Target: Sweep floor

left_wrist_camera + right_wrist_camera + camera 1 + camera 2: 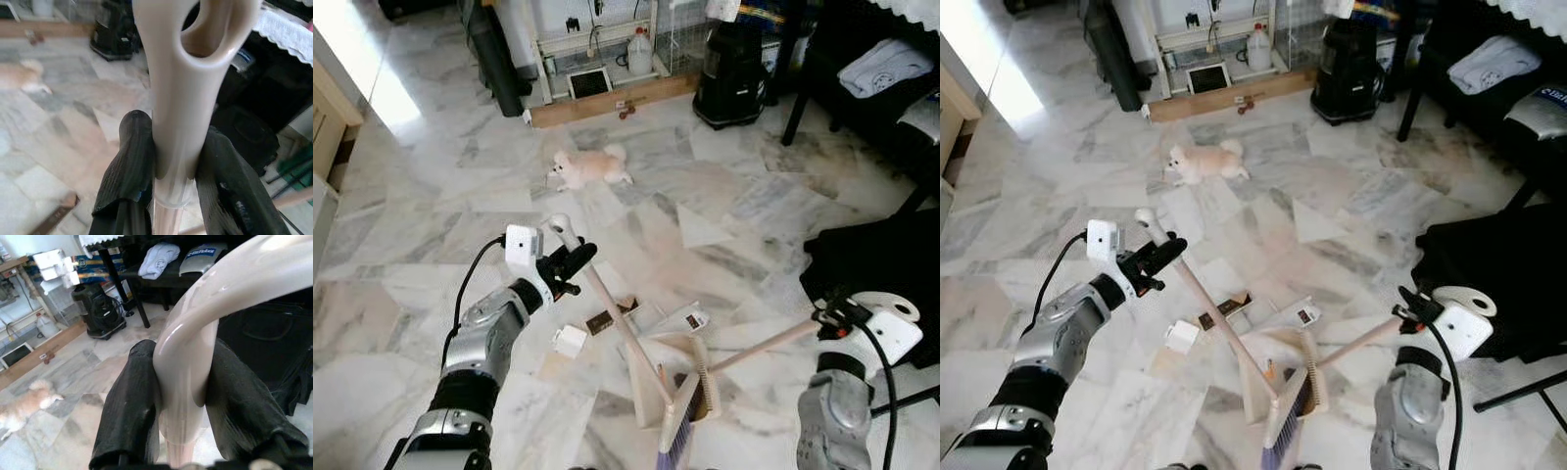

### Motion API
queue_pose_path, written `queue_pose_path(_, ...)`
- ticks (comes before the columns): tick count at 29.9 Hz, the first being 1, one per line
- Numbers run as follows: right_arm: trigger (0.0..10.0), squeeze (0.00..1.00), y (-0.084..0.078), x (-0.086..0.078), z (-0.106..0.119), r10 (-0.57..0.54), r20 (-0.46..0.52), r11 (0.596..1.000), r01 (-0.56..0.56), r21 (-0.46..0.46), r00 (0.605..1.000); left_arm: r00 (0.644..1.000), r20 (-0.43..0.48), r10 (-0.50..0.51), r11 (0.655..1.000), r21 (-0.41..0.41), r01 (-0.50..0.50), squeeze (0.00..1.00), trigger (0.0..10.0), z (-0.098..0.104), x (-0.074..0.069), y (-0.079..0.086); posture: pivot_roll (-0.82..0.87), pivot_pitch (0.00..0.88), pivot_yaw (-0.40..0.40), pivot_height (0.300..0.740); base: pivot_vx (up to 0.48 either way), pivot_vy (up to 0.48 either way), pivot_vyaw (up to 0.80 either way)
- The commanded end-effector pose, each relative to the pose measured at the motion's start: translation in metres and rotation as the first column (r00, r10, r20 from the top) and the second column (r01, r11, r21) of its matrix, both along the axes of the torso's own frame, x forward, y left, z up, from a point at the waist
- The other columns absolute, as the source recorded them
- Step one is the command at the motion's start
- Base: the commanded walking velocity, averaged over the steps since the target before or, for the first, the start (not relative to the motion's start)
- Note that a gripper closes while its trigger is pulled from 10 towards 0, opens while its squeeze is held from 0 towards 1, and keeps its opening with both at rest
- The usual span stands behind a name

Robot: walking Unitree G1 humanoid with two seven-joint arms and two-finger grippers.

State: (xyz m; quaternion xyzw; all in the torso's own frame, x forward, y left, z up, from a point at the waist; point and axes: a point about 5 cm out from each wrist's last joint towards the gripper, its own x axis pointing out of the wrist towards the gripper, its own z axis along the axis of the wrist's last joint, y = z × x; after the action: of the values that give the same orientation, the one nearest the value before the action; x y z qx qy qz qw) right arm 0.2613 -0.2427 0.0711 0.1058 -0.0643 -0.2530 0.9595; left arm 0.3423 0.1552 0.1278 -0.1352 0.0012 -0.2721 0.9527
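Gripping the looped top of the broom handle (pixel 597 294), the left gripper (pixel 570 262) had its two black fingers (pixel 128 166) pressed against either side of the cream plastic, as the left wrist view made plain. The right gripper (pixel 830 319) was likewise clamped on the curved end of the dustpan handle (pixel 759 345), its fingers (pixel 132 411) squeezing the pale grip from both sides.

Taking the dustpan (pixel 651 377) as the landmark: it sat on the marble floor (pixel 431 196) between the two arms, its pale tray lying flat. The broom head (pixel 683 423), with purple bristles, rested against the dustpan's near edge, and the two handles rose away from it in a V, the broom's toward the robot's left, the dustpan's toward its right. Scraps of litter lay just beyond the dustpan: a white wrapper (pixel 685 320) touching or nearly touching its far rim, a dark brown strip (pixel 605 319) a little to its left, and a small white box (pixel 570 341) further left again. A small fluffy dog (pixel 590 167) lay on the floor well beyond the dustpan. Farther off still, a black vacuum-like appliance (pixel 732 64) stood by a wooden plank (pixel 612 100), and a black bag (pixel 881 264) sat to the dustpan's right.
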Motion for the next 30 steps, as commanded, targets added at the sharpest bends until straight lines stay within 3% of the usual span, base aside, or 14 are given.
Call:
queue_pose_path(1,10.0,0.0,0.002,0.003,0.013,0.008,0.068,1.0,-0.009,0.009,0.998,0.991,0.094,0.098,0.994,0.035,-0.101,0.0,10.0,0.014,-0.001,0.016,-0.01,0.062,0.081,0.74,0.0,0.0,0.0)
queue_pose_path(4,10.0,0.0,0.005,0.006,0.017,0.024,0.079,1.0,-0.025,0.01,0.997,0.974,0.165,0.157,0.982,0.077,-0.171,0.0,10.0,0.021,-0.006,0.02,0.0,0.056,0.078,0.74,0.0,0.0,0.0)
queue_pose_path(9,10.0,0.0,0.01,0.012,0.021,0.05,0.09,0.998,-0.052,0.025,0.995,0.949,0.231,0.214,0.969,0.076,-0.237,0.0,10.0,0.03,-0.017,0.023,0.01,0.056,0.064,0.74,0.0,0.0,0.0)
queue_pose_path(16,10.0,0.0,0.017,0.019,0.022,0.086,0.087,0.995,-0.089,0.036,0.992,0.942,0.236,0.239,0.966,0.039,-0.254,0.0,10.0,0.036,-0.025,0.021,0.03,0.056,0.043,0.74,0.0,0.0,0.0)
queue_pose_path(20,10.0,0.0,0.017,0.023,0.023,0.088,0.084,0.995,-0.091,0.043,0.993,0.968,0.188,0.166,0.986,0.0,-0.169,0.0,10.0,0.037,-0.031,0.014,0.03,0.061,0.032,0.74,0.0,0.0,0.0)
queue_pose_path(22,10.0,0.0,0.019,0.027,0.023,0.094,0.082,0.994,-0.099,0.053,0.992,0.987,0.138,0.08,0.997,-0.004,-0.081,0.0,10.0,0.036,-0.037,0.013,0.04,0.067,0.029,0.74,0.0,0.0,0.0)
queue_pose_path(25,10.0,0.0,0.02,0.028,0.023,0.096,0.081,0.993,-0.101,0.056,0.992,0.99,0.129,0.05,0.999,-0.004,-0.05,0.0,10.0,0.038,-0.04,0.014,0.05,0.07,0.03,0.74,0.0,0.0,0.0)
queue_pose_path(28,10.0,0.0,0.021,0.028,0.022,0.095,0.082,0.993,-0.101,0.064,0.992,0.99,0.127,-0.064,0.997,0.04,0.059,0.0,10.0,0.049,-0.048,0.017,0.04,0.071,0.034,0.74,0.0,0.0,0.0)
queue_pose_path(30,10.0,0.0,0.022,0.028,0.022,0.094,0.084,0.993,-0.099,0.067,0.992,0.988,0.128,-0.081,0.995,0.065,0.074,0.0,10.0,0.053,-0.049,0.02,0.05,0.073,0.038,0.74,0.0,0.0,0.0)
